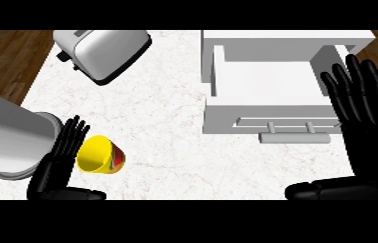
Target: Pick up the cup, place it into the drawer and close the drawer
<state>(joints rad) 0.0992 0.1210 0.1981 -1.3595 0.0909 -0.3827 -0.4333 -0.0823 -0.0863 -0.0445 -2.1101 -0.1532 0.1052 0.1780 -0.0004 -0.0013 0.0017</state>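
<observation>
The left hand [60, 157], fingers straight, sits just beside the yellow cup [100, 155]; the right hand [357, 118], also open, rests by the open white drawer [269, 82].

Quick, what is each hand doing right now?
Left hand: open, fingers straight beside the yellow cup, holding nothing.
Right hand: open, holding nothing, by the open drawer.

bare counter [170, 112] between cup [101, 155] and open drawer [269, 79]; toaster [103, 52] stands well aside
</observation>
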